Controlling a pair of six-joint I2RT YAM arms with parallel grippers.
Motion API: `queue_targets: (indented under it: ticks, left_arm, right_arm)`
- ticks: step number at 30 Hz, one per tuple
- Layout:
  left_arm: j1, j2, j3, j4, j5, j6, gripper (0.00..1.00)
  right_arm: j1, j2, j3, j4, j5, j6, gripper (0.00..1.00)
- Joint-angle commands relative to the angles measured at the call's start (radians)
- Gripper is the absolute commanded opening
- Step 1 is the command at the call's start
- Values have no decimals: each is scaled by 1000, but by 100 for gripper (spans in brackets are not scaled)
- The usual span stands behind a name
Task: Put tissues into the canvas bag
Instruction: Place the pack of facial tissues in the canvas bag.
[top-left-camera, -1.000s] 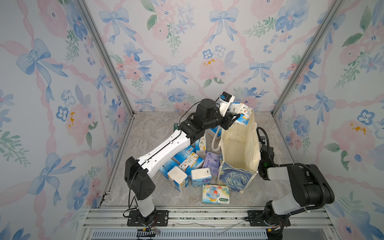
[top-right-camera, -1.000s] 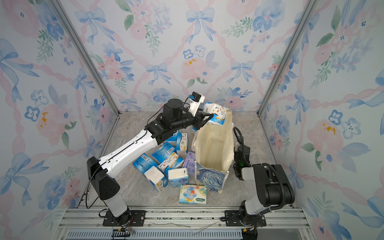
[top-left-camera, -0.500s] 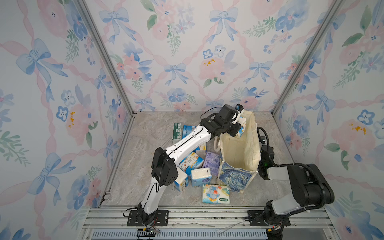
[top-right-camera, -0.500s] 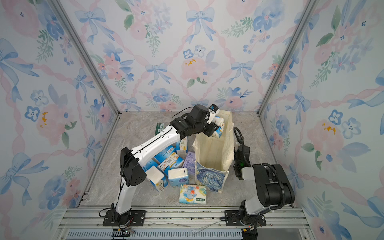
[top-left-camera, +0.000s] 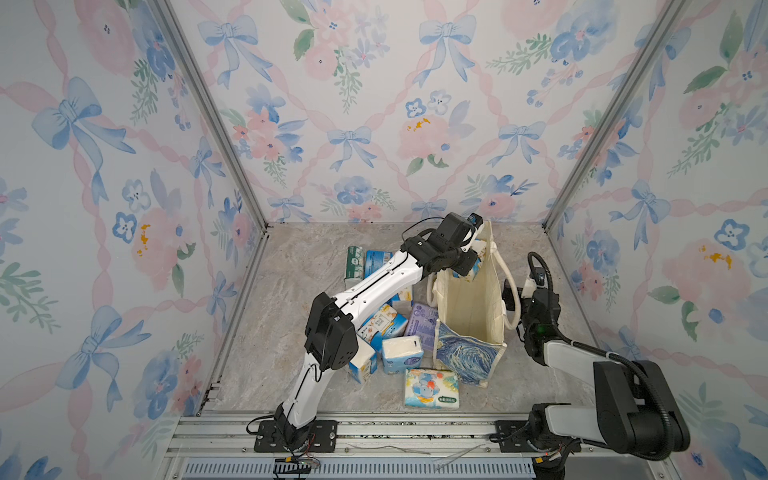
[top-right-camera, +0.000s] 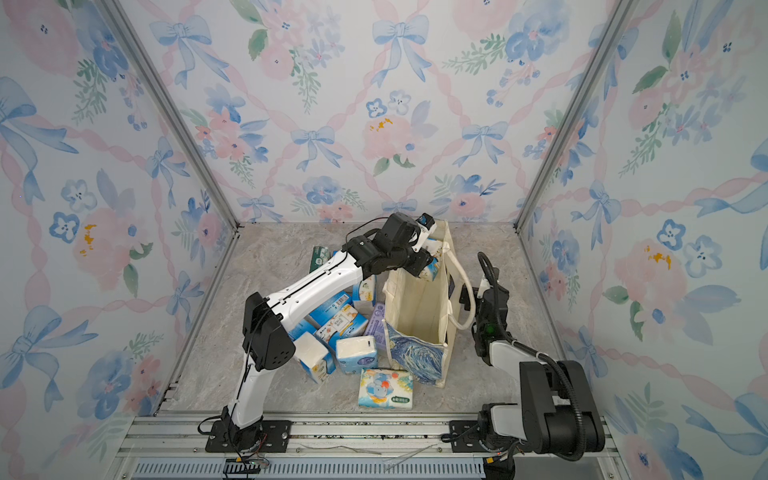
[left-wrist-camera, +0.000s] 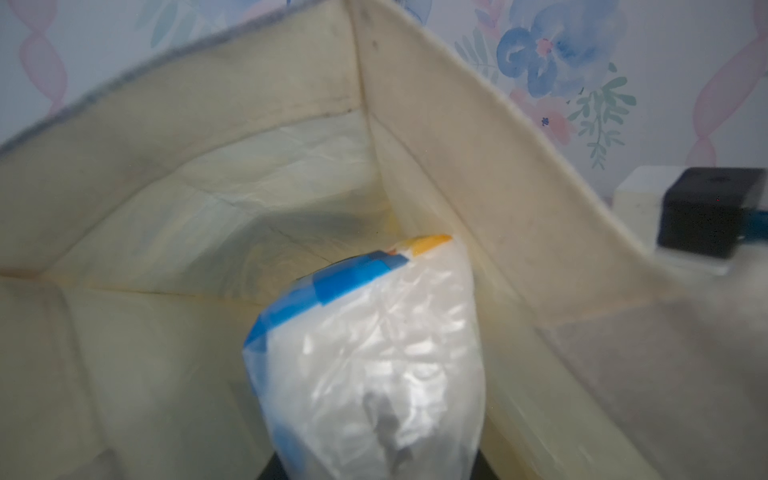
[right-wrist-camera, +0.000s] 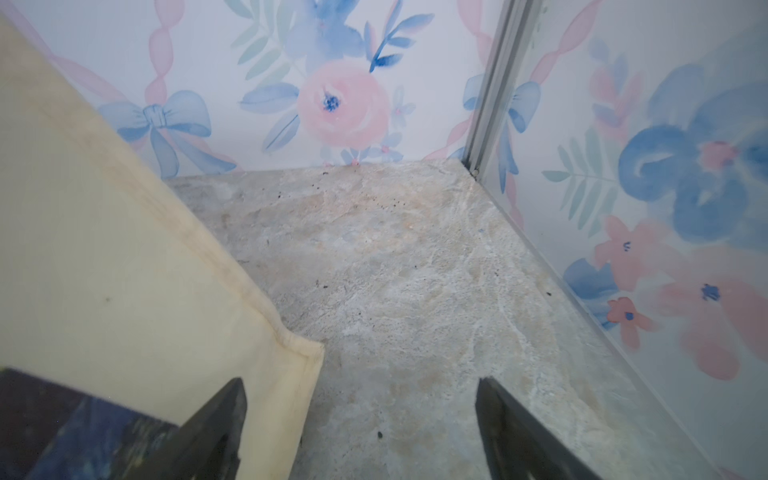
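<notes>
A blue-and-white tissue pack (top-left-camera: 472, 271) (top-right-camera: 431, 272) (left-wrist-camera: 374, 353) hangs inside the open mouth of the canvas bag (top-left-camera: 469, 309) (top-right-camera: 419, 309), at the bag's far end and close to one cream inner wall (left-wrist-camera: 457, 187). The left pincer (top-left-camera: 466, 264) (top-right-camera: 420, 266) is clenched on this pack. In the left wrist view the crinkled wrapper fills the foreground, with its blue band and orange corner pointing down into the bag, and the bag's floor shows beyond it.

The bag stands upright on the desk (top-left-camera: 299, 291) with its mouth open. The blue swirling print shows on its near end, and a rope handle (top-left-camera: 514, 291) (top-right-camera: 468, 291) loops out on the side facing the right arm.

The right pincer (right-wrist-camera: 357, 424) (top-left-camera: 508, 296) sits low, just beside that handle side of the bag. Its fingers (right-wrist-camera: 220, 428) are spread wide and grasp nothing. In the right wrist view one finger overlaps the bag's cream side (right-wrist-camera: 104, 270) and the other stands over bare desk; whether either touches the cloth cannot be told.

On the left arm's side of the bag a heap of packs (top-left-camera: 386, 328) (top-right-camera: 340, 324) lies on the desk, partly under the left arm. A lilac pack (top-left-camera: 422, 324) leans against the bag. A flat cartoon-print pack (top-left-camera: 432, 388) (top-right-camera: 385, 388) lies in front, near the bag's printed end. A green-and-white pack (top-left-camera: 354, 262) stands at the far edge of the heap.
</notes>
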Motion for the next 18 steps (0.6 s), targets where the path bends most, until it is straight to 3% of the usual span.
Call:
queue_targets:
  ticks: [1,4,9,16,18]
  left_arm:
    - [3,29,22,9,32,-11,16]
    - [2,37,28,9,41,-16,16]
    - [-2,42,37,9,53,-18,16]
    - [-7,26,38,9,55,-14,17]
    - [-7,20,42,8,56,-15,23]
  right_arm:
    - [-24,-106,80,-239,167,82,83]
    - [-80,-178,175,-497,356,205,85]
    - [-202,-246,199,-636,348,273,89]
    - [-251,-325,275,-764,75,280,87]
    - [-250,-342,333,-831,-15,280,86]
